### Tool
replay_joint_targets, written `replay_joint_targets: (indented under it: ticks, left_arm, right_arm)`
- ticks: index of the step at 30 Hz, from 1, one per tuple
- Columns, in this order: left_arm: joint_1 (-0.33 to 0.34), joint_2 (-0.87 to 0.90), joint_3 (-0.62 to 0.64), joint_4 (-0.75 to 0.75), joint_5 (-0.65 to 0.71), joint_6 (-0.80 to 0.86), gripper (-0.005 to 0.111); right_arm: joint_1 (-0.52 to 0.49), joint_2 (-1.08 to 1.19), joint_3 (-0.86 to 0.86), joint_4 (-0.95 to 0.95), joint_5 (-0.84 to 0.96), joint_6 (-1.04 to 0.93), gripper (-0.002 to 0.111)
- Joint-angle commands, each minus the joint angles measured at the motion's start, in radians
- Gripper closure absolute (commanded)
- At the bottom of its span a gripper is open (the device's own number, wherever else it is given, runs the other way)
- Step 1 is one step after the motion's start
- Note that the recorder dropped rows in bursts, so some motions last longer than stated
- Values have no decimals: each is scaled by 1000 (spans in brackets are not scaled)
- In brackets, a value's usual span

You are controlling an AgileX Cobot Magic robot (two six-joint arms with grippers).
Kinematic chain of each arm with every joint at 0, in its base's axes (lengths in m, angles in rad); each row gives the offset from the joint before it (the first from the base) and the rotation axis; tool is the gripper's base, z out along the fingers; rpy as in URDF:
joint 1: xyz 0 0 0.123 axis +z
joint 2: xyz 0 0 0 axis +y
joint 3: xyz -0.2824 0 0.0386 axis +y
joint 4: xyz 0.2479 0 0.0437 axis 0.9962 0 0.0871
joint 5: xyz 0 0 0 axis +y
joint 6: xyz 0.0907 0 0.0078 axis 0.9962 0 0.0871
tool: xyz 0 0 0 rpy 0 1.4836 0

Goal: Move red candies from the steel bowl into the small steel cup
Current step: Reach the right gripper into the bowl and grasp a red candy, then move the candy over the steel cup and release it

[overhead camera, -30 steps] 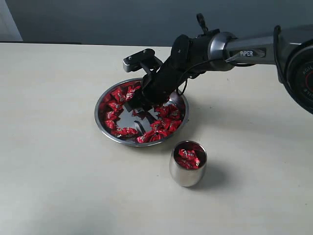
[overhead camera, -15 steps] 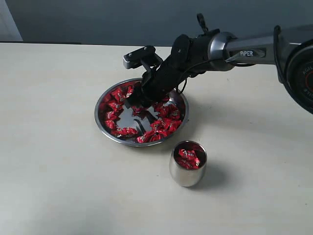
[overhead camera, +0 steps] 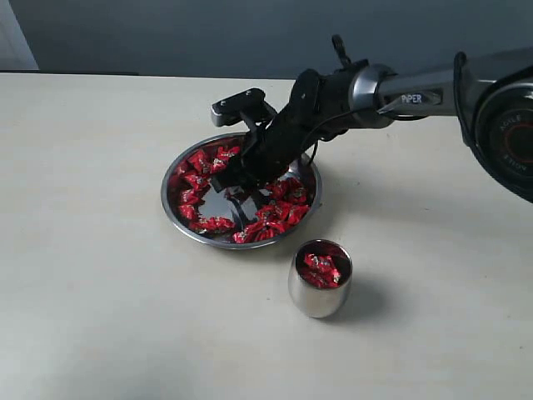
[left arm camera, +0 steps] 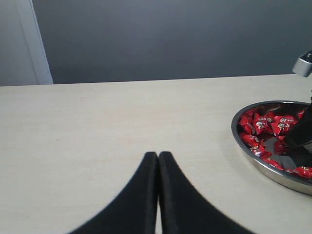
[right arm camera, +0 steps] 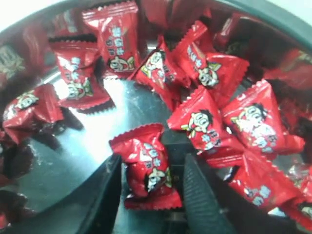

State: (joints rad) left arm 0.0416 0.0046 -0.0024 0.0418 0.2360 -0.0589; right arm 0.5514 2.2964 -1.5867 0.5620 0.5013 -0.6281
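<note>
Right wrist view: right pincer (right arm camera: 151, 187) is spread and low in the steel bowl (overhead camera: 213, 206). Its black fingers (right arm camera: 201, 200) stand either side of one target candy (right arm camera: 148, 165), close to it but not yet pinching. Exterior view: the red candies (overhead camera: 198, 179) lie in a ring around the bowl's bare centre. The small steel cup (overhead camera: 315, 296) stands on the worktop (overhead camera: 100, 317) near the bowl's rim, apart from it, already holding several candies. Left wrist view: left pincer (left arm camera: 158, 165) is pressed together on nothing, well apart from the bowl.

Step in hand, as judged: closing on a single candy. To do it well, close across the plump middle of the wrapper, not the flat crimped ends, which would likely fold and slip. A neighbouring candy lies just beside one finger, so keep the closure centred or two may come up together. Lift straight up before swinging toward the cup. The cup's mouth is narrow and its fill looks high, so release low and centred.

Materials: wrappers are glossy crinkled red foil with saw-toothed ends and a pale cartoon face, probably slick. The bowl is polished steel, shallow and flat-bottomed, mirroring the candies, so a nudged candy may skate. The cup is polished with rounded sides, and the worktop is matt and pale.
</note>
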Motion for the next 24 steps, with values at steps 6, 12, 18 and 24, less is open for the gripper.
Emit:
replay_joint_targets:
  ticks: [6, 12, 18, 24]
  left_arm:
    - [-6, -5, 2, -1, -4, -2, 106]
    - [-6, -5, 2, -1, -4, -2, 106]
    - [-6, -5, 2, -1, -4, -2, 106]
    - [-6, -5, 2, -1, -4, -2, 106]
  right_arm:
    - [-3, -1, -6, 10, 51, -4, 103]
    - [-3, -36, -6, 10, 121, 3, 109]
    - [-3, -223, -4, 14, 275, 3, 109]
    - [-5, -443, 132, 13, 362, 31, 109]
